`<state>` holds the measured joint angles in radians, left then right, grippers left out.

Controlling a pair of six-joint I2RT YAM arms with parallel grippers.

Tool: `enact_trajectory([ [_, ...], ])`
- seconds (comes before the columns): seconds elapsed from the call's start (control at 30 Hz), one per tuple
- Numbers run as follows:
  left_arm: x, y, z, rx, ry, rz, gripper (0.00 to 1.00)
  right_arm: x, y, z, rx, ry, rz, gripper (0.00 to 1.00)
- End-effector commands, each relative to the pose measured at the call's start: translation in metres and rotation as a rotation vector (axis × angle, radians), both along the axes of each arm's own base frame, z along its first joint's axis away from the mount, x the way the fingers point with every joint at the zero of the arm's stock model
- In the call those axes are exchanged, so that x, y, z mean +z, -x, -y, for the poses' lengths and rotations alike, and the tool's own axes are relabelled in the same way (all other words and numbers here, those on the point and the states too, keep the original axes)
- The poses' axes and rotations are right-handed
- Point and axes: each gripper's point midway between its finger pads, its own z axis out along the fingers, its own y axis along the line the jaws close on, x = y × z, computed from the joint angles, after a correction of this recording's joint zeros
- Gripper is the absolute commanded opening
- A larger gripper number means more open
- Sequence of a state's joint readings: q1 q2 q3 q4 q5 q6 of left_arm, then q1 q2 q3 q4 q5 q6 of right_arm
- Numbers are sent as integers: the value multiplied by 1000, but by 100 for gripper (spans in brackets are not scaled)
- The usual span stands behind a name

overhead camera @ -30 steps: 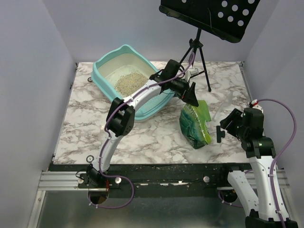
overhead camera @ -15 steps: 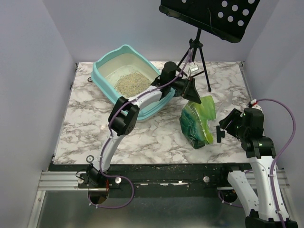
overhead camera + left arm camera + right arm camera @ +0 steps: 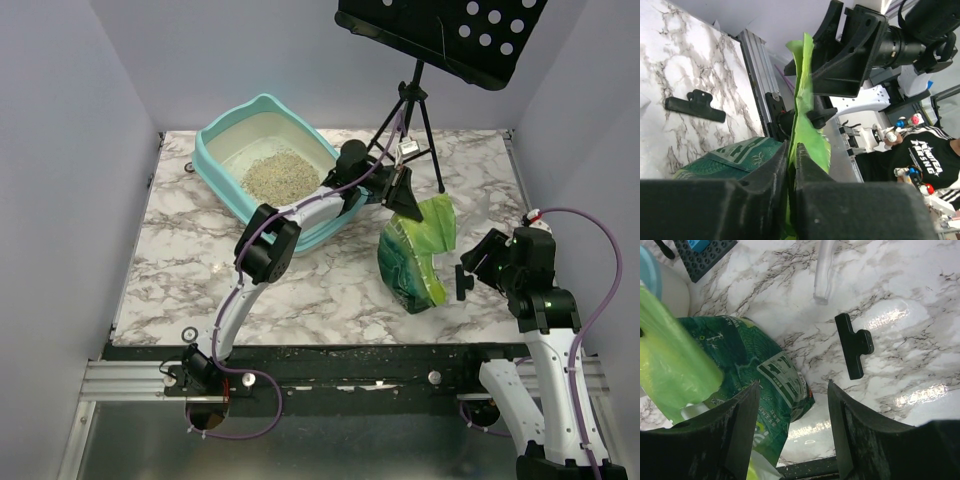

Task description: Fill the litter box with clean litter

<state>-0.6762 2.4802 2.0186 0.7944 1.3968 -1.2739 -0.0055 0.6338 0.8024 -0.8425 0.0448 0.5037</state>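
Litter box at far left of marble table, clean litter heaped inside, left gripper clamped on upper edge of green bag just right of box, right gripper spread wide beside bag, black clip nearby.

box back left, bag to its right, both on the table
litter lies in the box; the stand rises behind the bag; a clip lies flat on the table beside the bag; the left gripper is at the bag's top, the right gripper just to its right.
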Motion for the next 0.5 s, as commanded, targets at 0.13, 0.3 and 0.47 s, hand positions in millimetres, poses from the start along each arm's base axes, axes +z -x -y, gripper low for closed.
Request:
enact_trajectory([
  [0.13,-23,-17,11,99,-75,127,0,-4,4,-5,34,-2,-12,65],
  [0.3,-42,-26,0,195,-267,204,0,-2,2,-6,43,-3,-2,65],
  [0.47,-36,-31,-21,313,-363,324,0,13,-2,-12,90,-4,37,62],
])
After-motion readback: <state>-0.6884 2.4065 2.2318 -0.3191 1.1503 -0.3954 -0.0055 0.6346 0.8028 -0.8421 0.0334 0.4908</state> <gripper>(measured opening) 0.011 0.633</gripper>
